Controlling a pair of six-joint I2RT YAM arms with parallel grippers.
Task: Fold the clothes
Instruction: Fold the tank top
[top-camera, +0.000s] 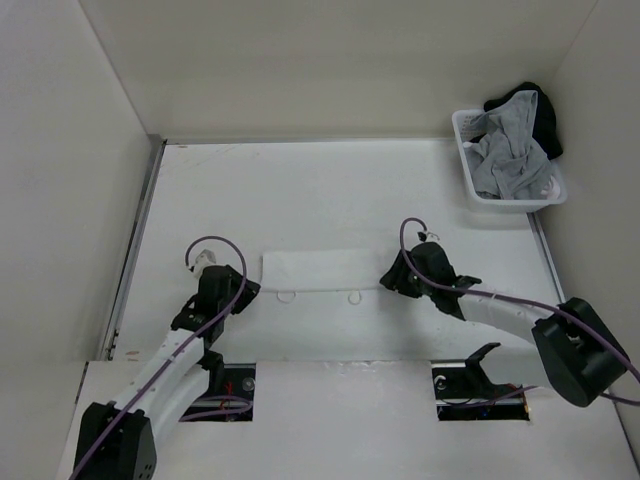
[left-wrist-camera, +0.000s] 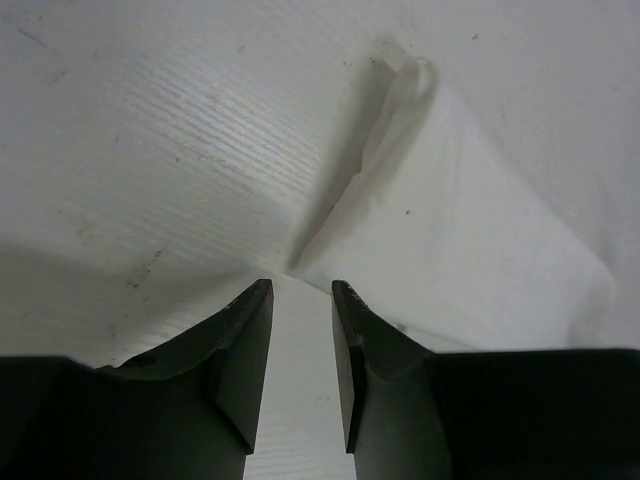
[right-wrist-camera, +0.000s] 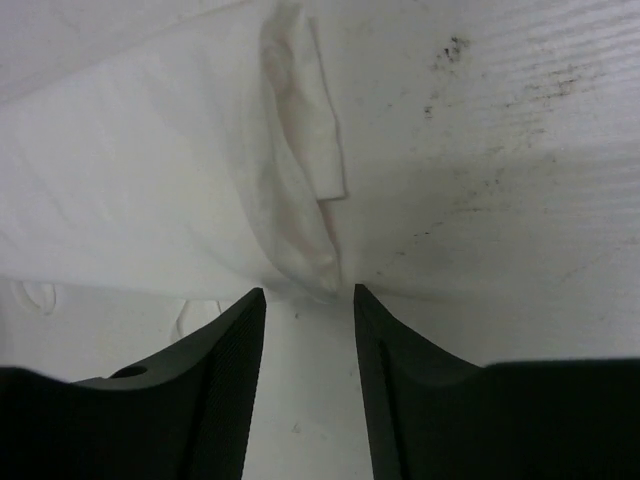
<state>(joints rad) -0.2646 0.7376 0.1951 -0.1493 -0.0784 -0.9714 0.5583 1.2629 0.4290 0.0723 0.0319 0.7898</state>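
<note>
We judge small thin white fabric garment (top-camera: 318, 268) soft, limp, light. Left claw (left-wrist-camera: 302, 292), right claw (right-wrist-camera: 308, 296): jaws parted, empty; its ends just ahead. We'd pinch end corners.

The right hand (right-wrist-camera: 307, 292) stands parted just short of a corner of the white garment (right-wrist-camera: 150, 170).
</note>
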